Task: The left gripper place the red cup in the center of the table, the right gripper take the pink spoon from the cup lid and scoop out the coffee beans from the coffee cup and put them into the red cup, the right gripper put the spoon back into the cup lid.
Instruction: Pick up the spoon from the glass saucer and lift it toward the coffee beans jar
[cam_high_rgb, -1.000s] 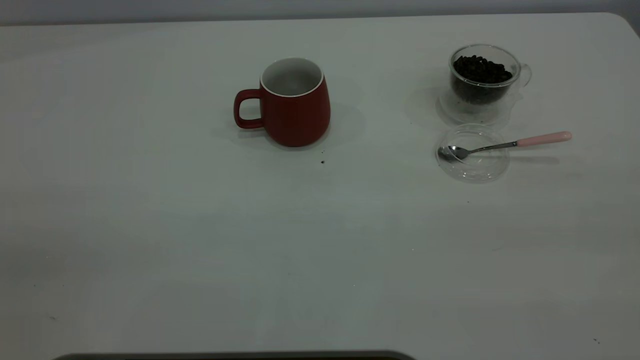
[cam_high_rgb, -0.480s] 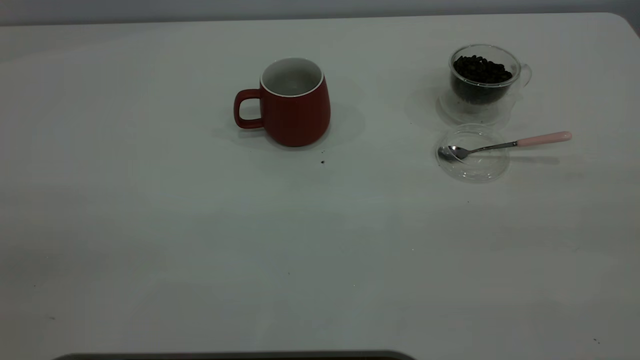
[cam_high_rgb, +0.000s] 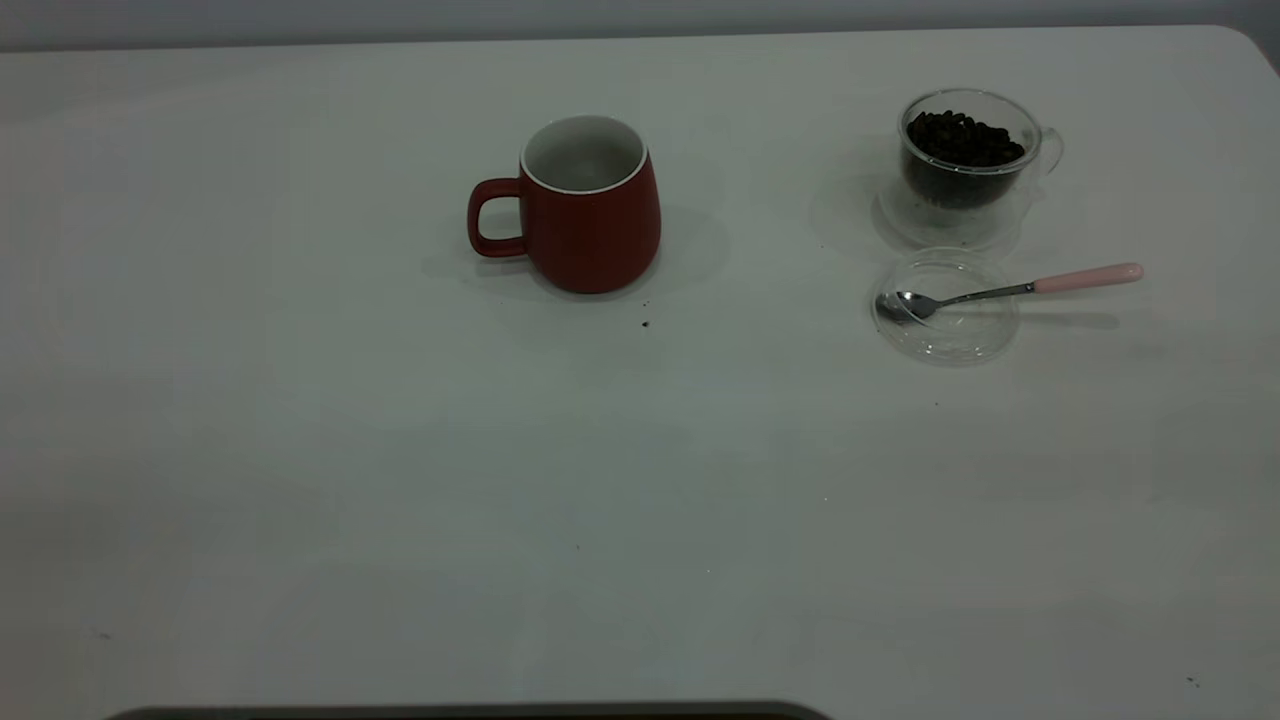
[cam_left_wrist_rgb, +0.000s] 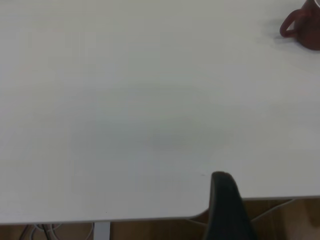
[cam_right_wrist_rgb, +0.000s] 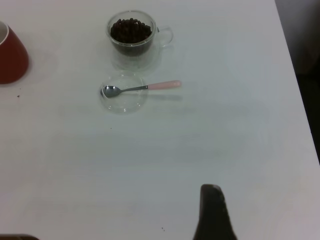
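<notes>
Exterior view: both arms out of frame; wrist views show one fingertip each, finger state unclear.

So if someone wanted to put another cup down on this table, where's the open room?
The table is bare across its whole near half and to the left of the red cup. There is also a bare gap between that cup and the coffee cup. It is crowded at the far right, where the coffee cup, cup lid and pink spoon sit close together.

On the table (cam_high_rgb: 300, 450) stand one red cup (cam_high_rgb: 590, 215), one coffee cup (cam_high_rgb: 965, 165), one cup lid (cam_high_rgb: 950, 335) and one pink spoon (cam_high_rgb: 1010, 290).
</notes>
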